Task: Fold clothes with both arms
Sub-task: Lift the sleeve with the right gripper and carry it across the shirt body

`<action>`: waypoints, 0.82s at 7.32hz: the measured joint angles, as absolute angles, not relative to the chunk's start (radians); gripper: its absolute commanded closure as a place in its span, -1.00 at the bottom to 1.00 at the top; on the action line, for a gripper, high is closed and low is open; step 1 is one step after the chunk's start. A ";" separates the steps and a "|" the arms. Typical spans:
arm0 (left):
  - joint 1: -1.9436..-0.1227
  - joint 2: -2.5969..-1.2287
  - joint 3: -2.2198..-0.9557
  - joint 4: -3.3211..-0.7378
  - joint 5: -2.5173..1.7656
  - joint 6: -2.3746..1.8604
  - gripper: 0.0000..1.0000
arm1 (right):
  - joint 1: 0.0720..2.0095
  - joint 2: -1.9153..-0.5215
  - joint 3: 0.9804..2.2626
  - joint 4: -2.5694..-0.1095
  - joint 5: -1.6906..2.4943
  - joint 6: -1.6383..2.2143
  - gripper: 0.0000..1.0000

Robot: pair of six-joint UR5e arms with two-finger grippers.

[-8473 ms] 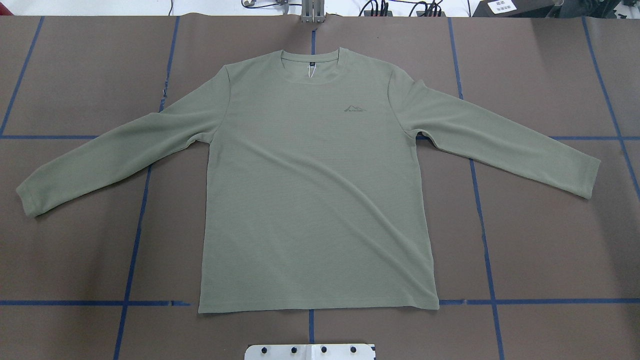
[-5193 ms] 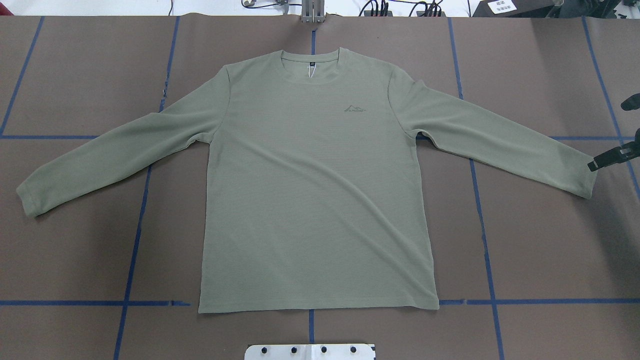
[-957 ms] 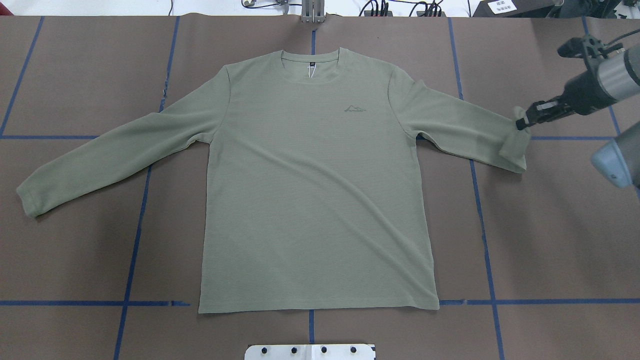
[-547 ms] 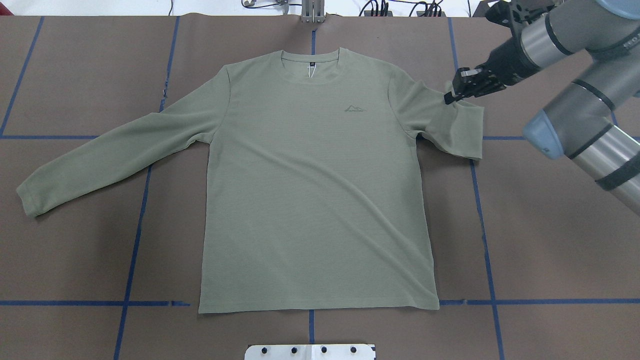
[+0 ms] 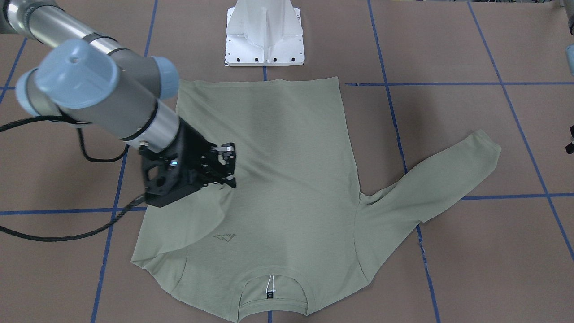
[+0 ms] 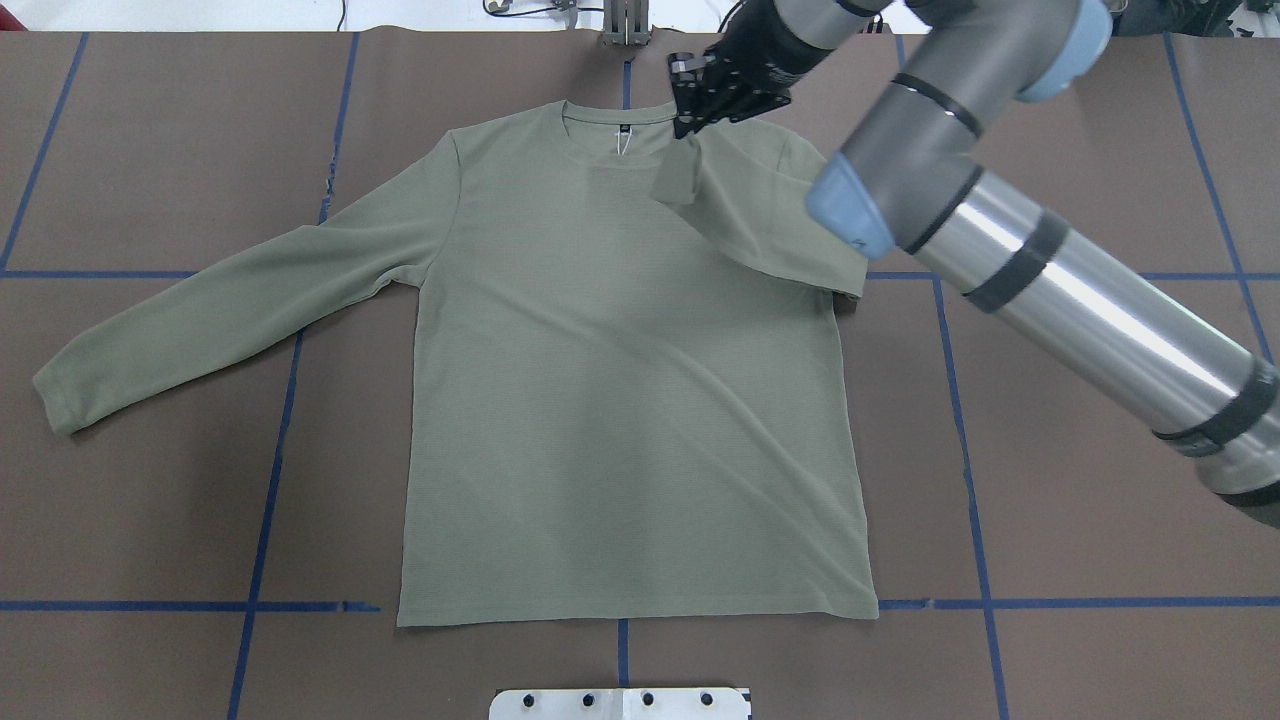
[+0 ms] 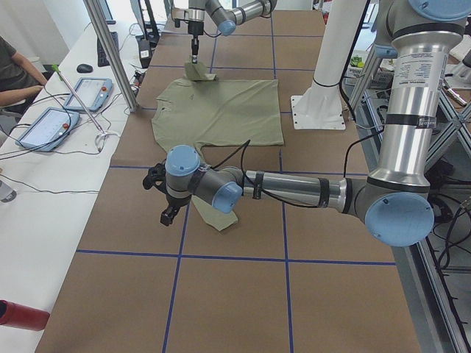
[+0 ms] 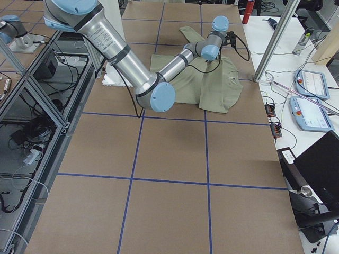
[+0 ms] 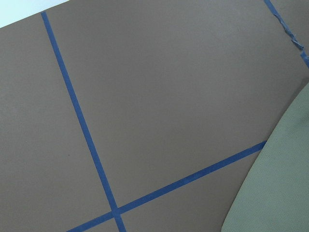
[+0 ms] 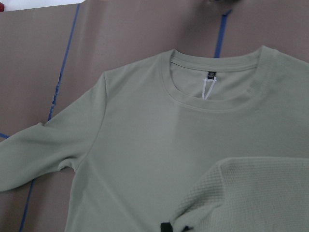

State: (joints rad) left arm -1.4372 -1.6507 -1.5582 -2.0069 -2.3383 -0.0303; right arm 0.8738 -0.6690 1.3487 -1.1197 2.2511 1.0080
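Note:
The clothes, one pale sage-green long-sleeved shirt, lie flat and face up on the brown table, neck toward the far edge. My right gripper hangs above the collar, shut on the cuff of the right sleeve, which is drawn diagonally across the chest. In the front-facing view the right gripper holds the cuff lifted off the shirt. The other sleeve lies stretched out flat. My left gripper hovers beside that sleeve's cuff; it is open.
A white pedestal stands at the robot-side edge, just beyond the hem. Blue tape lines grid the table. In the exterior left view, a person's arm and two pendants are on the side bench behind a metal post.
My right gripper has carried the right sleeve's cuff inward from near the shoulder to above the collar, folding the sleeve over the chest. The shirt body and the other sleeve have not moved.

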 measured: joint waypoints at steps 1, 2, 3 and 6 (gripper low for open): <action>-1.437 -1.649 -1.556 -2.007 -2.338 -0.030 -1.00 | 0.823 -0.567 1.250 -1.124 2.179 1.007 1.00; -1.437 -1.645 -1.556 -2.008 -2.339 -0.030 -1.00 | 0.782 -0.502 1.179 -1.124 2.124 1.004 1.00; -1.437 -1.641 -1.556 -2.008 -2.339 -0.031 -1.00 | 0.743 -0.472 1.144 -1.124 2.068 1.002 1.00; -1.436 -1.637 -1.557 -2.008 -2.338 -0.031 -1.00 | 0.664 -0.418 1.104 -1.124 1.974 1.000 1.00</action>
